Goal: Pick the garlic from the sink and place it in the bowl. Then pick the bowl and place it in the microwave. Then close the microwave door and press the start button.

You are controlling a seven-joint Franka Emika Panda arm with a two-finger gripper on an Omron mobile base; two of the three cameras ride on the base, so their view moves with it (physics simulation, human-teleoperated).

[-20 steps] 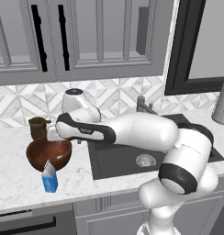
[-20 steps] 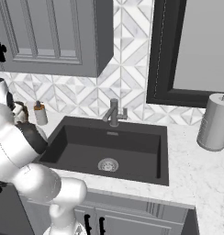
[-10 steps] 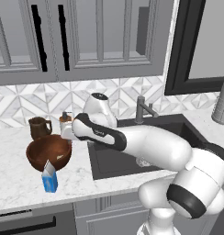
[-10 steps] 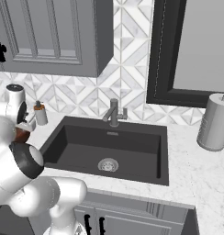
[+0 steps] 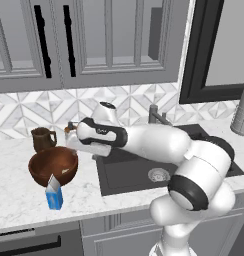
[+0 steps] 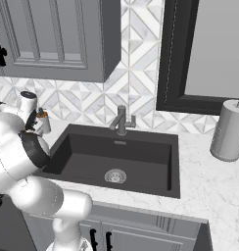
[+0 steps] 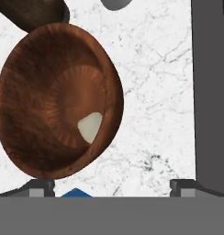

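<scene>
The reddish-brown wooden bowl [image 5: 53,166] stands on the marble counter left of the sink [image 5: 144,172]. In the hand view the pale garlic [image 7: 90,127] lies inside the bowl [image 7: 49,101], low on its right side. My gripper [image 7: 111,186] is open with nothing between its fingertips [image 7: 40,186], and it hangs above the counter just right of the bowl. From the left base view the gripper [image 5: 76,145] sits between the bowl's far rim and the sink's left edge. The sink [image 6: 116,157] holds only its silver drain [image 6: 115,175]. The microwave and its door are out of view.
A dark brown mug [image 5: 41,139] stands behind the bowl and a small blue carton [image 5: 54,195] in front of it. A small bottle [image 6: 41,120] sits by the backsplash. The faucet [image 5: 155,115] rises behind the sink, and a grey canister [image 6: 229,130] stands at far right.
The hand has swung right from over the bowl toward the sink's left edge, mostly in the first half second. The jaws stayed open. The garlic rests in the bowl.
</scene>
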